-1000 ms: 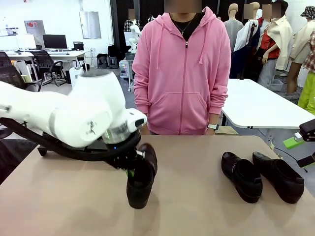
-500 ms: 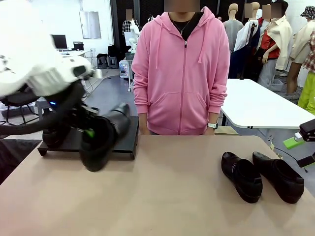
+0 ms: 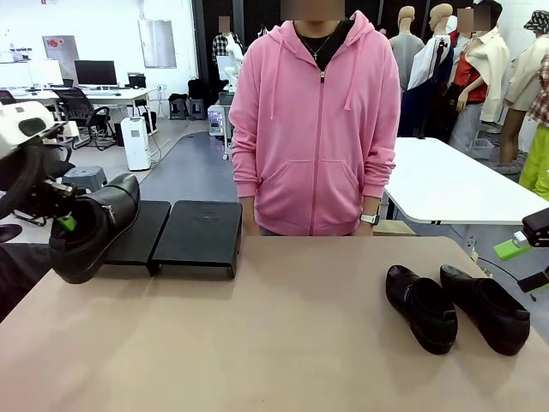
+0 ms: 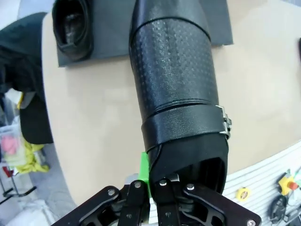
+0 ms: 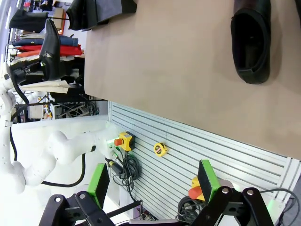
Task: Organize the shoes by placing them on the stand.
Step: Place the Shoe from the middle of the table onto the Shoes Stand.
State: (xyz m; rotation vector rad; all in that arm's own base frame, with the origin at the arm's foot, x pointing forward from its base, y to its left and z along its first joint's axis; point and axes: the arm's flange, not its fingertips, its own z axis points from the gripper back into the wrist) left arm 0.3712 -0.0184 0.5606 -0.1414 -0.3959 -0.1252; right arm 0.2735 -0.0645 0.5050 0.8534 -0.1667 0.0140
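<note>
1. Black on black makes this hard to read, so status first. The left gripper (image 3: 63, 222) is clamped tight on the held shoe (image 3: 90, 230), pinching the rim by the opening. That shoe hangs tilted in the air at about 9 o'clock of the table, overlapping the left end of the stand (image 3: 202, 233).
2. The grip is a thin pinch on one wall of glossy leather. I reckon the shoe could pivot or slip between the pads on the way down.
3. A parked shoe (image 4: 70, 28) is already on the stand, near where the held one seems headed (the left wrist view shows it best). A skewed approach could knock it off.
4. The stand sits on short legs and looks light to me. Catching its edge with the toe could shove it toward the person (image 3: 317, 120), who stands behind the table at 12 o'clock.
5. The top is sloped. If the shoe is released with its sole not flat, it may well slide back down.
6. The right gripper (image 5: 154, 186) has its jaws wide apart and holds nothing, hanging back off the table's right edge.
7. The inner loose shoe (image 3: 420, 318) and outer loose shoe (image 3: 485, 319) lie on the tabletop (image 3: 283, 343) at 4 o'clock, well apart from the stand. That means long carries later, with more chances to drop one.
</note>
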